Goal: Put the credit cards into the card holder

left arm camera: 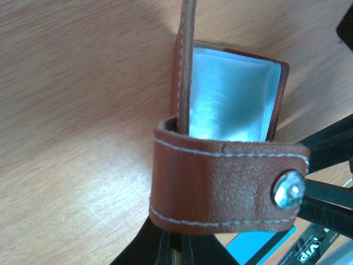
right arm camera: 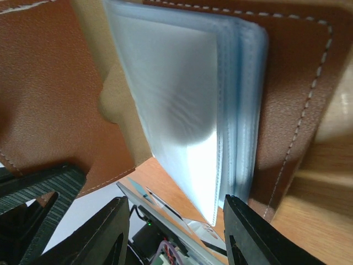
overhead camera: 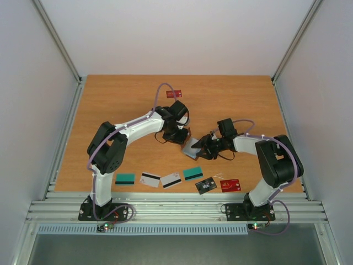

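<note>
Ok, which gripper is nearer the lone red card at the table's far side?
Left. The left gripper sits just robot-side of the red card; the right gripper is farther toward the robot and off to the right.

A wood-grain tabletop [overhead camera: 231, 99] in warm orange-brown fills the middle of the overhead view, enclosed on three sides by plain white panels: a back wall [overhead camera: 176, 33], a left wall [overhead camera: 27, 110] and a right wall [overhead camera: 325, 83]. Slim grey metal posts [overhead camera: 58, 38] run along the back corners where the panels meet. At the near edge lies a band of slotted aluminium rails [overhead camera: 176, 208], then a ribbed pale-grey strip [overhead camera: 176, 228], and below that a flat dark-grey surface [overhead camera: 176, 251]. The light is soft and even, casting only faint shadows on the wood.
</note>
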{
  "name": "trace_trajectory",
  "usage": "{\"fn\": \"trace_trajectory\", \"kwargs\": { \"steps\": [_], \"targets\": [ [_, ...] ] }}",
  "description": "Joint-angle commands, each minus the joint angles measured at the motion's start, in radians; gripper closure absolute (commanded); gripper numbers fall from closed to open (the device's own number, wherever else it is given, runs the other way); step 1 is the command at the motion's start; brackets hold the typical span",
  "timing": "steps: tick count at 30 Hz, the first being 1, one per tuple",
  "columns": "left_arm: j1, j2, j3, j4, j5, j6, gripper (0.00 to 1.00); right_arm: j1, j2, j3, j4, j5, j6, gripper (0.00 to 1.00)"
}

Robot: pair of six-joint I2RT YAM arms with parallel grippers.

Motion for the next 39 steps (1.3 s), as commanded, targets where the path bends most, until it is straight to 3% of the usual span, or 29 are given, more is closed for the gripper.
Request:
{"fn": "trace_trajectory", "kwargs": {
  "steps": [1, 24, 32, 39],
  "targets": [
    [0.006, 0.005, -0.007, 0.024, 0.028, -0.015, 0.97, 0.009, 0.018, -0.014, 0.009, -0.008, -0.014, 0.51],
    [0.007, -0.012, -0.037, 0.078, 0.116, -0.03, 0.97, 0.014, 0.002, 0.035, -0.022, -0.027, -0.026, 0.51],
    [0.052, -0.021, -0.127, 0.224, 0.295, -0.096, 0.97, 0.014, -0.029, 0.11, -0.15, -0.001, -0.095, 0.51],
    [0.111, -0.006, -0.211, 0.364, 0.451, -0.164, 0.96, 0.014, 0.031, 0.161, -0.164, -0.01, -0.118, 0.51]
  ]
}}
